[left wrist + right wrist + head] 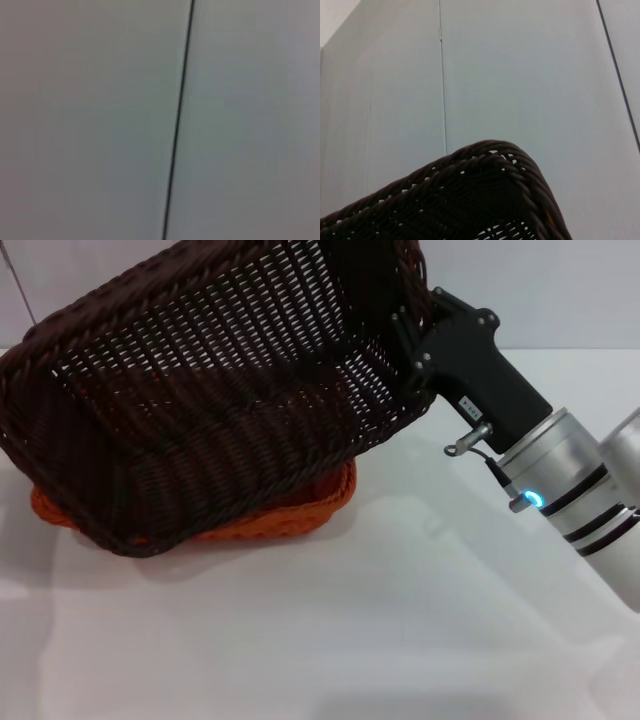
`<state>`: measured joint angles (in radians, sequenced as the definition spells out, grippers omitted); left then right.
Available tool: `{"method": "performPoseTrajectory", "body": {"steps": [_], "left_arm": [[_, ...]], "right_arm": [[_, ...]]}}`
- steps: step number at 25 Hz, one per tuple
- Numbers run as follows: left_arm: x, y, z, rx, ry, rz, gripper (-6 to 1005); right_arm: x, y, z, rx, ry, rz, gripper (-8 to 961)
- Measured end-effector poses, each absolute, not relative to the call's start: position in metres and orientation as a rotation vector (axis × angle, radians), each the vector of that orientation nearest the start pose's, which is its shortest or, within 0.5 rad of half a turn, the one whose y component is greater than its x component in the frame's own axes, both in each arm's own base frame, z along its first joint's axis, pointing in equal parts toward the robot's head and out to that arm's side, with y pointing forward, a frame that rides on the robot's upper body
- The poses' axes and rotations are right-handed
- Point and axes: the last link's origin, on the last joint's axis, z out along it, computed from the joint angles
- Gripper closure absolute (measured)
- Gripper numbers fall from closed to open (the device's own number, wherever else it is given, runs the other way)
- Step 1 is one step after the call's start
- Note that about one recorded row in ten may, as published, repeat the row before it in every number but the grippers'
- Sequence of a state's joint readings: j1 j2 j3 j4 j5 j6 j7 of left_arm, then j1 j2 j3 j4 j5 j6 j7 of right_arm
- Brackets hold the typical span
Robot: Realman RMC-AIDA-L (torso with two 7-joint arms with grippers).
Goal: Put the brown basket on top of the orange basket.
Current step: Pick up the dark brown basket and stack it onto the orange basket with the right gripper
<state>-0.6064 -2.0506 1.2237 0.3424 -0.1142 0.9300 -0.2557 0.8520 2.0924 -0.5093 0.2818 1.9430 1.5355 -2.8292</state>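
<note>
right gripper clamped on the brown basket rim, basket tilted over the orange basket, left gripper out of sight

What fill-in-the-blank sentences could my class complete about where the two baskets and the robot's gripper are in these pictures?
1. The brown basket is tilted, with its lower end resting over the ______ basket.
2. The ______ gripper grips the raised end of the brown basket at its rim.
3. Both baskets sit over a ______ table.
4. The left wrist view shows only a pale wall crossed by a thin dark ______.

Missing words: orange; right; white; line
</note>
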Motion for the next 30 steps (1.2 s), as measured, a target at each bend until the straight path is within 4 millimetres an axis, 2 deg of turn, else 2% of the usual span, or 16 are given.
{"method": "performPoseTrajectory", "body": {"steps": [4, 11, 21, 30], "left_arm": [[-0.290, 0.426, 0.098, -1.243, -0.514, -0.867, 174], [-0.292, 0.425, 0.100, -1.242, -0.509, -0.860, 174], [-0.298, 0.423, 0.103, -1.243, -0.510, -0.842, 174], [-0.286, 0.428, 0.097, -1.262, -0.498, -0.867, 174]], "right_arm": [[0.160, 0.361, -0.067, -1.999, 0.290, 1.294, 807], [0.154, 0.367, -0.083, -2.066, 0.342, 1.227, 807], [0.177, 0.355, -0.089, -2.069, 0.425, 1.163, 807], [0.191, 0.350, -0.091, -2.084, 0.475, 1.121, 807]]}}
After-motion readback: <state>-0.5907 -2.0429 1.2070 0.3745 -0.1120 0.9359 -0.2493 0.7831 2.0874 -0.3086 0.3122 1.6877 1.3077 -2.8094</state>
